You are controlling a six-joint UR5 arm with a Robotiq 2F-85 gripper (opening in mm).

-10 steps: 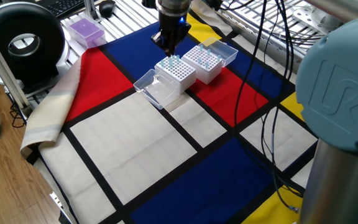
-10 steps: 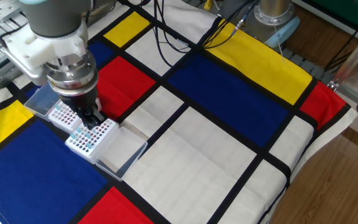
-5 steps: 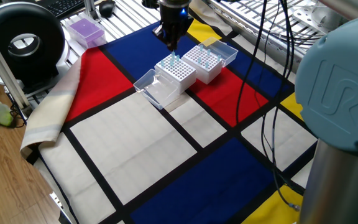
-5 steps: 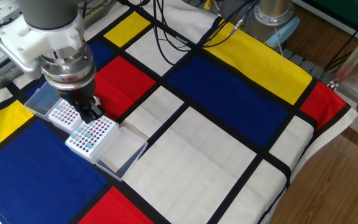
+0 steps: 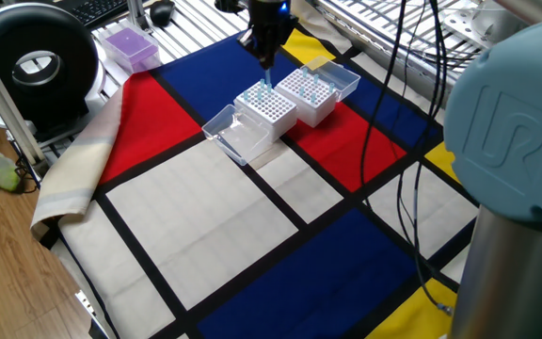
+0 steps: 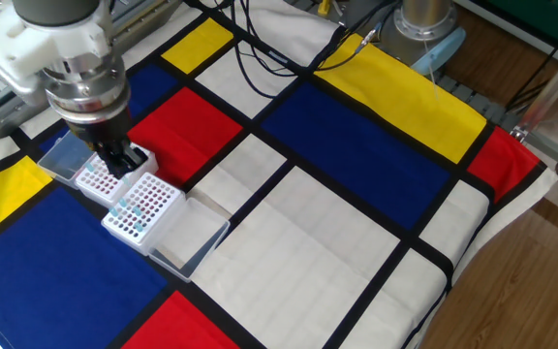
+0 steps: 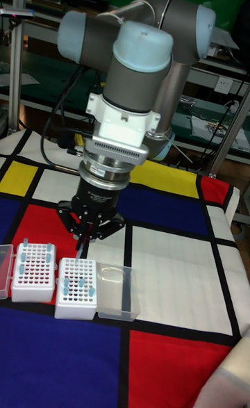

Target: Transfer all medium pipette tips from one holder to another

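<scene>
From one fixed view the gripper (image 5: pixel 267 64) hangs just above the nearer white rack (image 5: pixel 265 109), pinched on a medium pipette tip (image 5: pixel 268 82) that hangs upright, long axis vertical, narrow end down. From the other fixed view the fingers (image 6: pixel 119 161) sit above that rack (image 6: pixel 141 210), where a slight tilt could snag the tip on a hole edge. In the tall fixed view, pale blue tips (image 7: pixel 69 284) stand scattered in both racks, and a weak pinch could drop this one.
</scene>
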